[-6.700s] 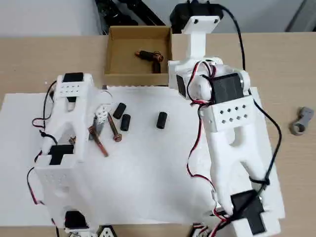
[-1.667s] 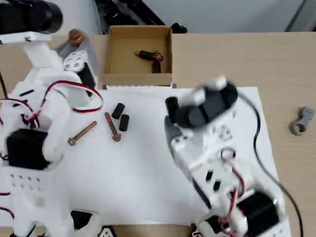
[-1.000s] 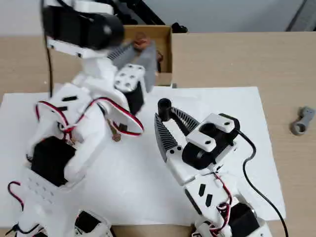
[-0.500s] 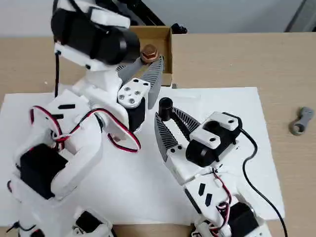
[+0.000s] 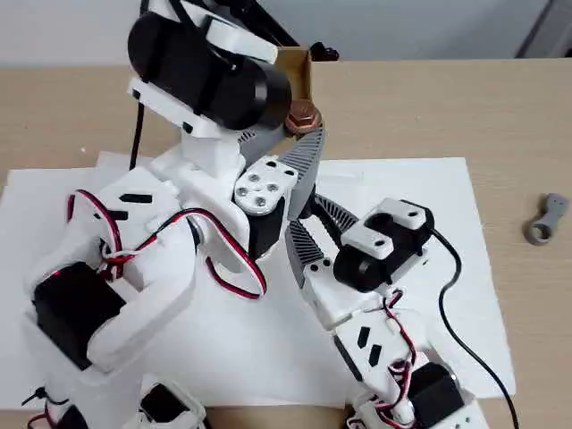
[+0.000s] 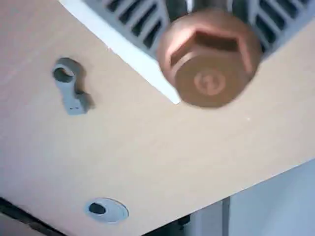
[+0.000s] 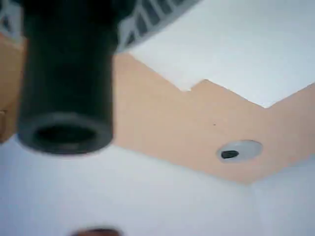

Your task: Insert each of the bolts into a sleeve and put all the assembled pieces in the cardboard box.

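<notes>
My left gripper [image 5: 300,136] is raised above the table and shut on a copper bolt [image 5: 303,116], hexagonal head up. In the left wrist view the bolt head [image 6: 209,56] sits between the grey ribbed fingers [image 6: 140,14]. Just below it, my right gripper [image 5: 304,217] is tilted upward and shut on a black sleeve [image 7: 66,78], its open end facing the camera. The left gripper's finger hides the sleeve from the high camera. A corner of the cardboard box [image 5: 296,63] shows behind the left arm.
A white paper sheet [image 5: 429,197] covers the middle of the wooden table. A grey wrench-like part [image 5: 545,219] lies on the bare wood at the right. The left arm hides the loose bolts and sleeves on the sheet.
The left arm has moved slightly right with the bolt, which is still at the box corner. The right gripper with the sleeve has stayed nearly in place.
</notes>
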Robot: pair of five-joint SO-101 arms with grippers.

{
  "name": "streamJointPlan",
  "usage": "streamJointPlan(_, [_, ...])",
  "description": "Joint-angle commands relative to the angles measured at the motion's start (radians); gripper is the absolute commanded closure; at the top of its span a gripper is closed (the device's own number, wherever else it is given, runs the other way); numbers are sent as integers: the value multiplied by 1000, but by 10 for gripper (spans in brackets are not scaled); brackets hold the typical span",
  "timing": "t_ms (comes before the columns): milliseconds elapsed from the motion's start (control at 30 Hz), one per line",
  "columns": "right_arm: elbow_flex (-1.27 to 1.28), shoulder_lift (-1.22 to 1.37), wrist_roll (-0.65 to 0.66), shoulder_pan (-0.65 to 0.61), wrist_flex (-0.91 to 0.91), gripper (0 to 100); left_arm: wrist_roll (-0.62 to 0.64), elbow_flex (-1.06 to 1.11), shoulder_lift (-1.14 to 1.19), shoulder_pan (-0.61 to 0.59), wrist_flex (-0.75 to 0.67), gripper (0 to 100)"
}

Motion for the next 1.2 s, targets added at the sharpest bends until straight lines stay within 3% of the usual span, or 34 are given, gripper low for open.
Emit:
streamJointPlan(0, [-8, -15, -12, 12, -28, 996, 28, -7, -2, 2, -5, 994])
streamJointPlan(433, [-8, -15, -14, 7, -28, 996, 35, 71, -3, -6, -43, 994])
streamJointPlan(633, [-8, -15, -14, 7, -28, 996, 46, 96, -5, -103, -95, 994])
streamJointPlan(867, [-8, -15, -14, 7, -28, 996, 86, 199, -6, -103, -181, 994])
streamJointPlan(1167, [-8, -12, -14, 7, -28, 996, 87, 209, -6, -71, -164, 994])
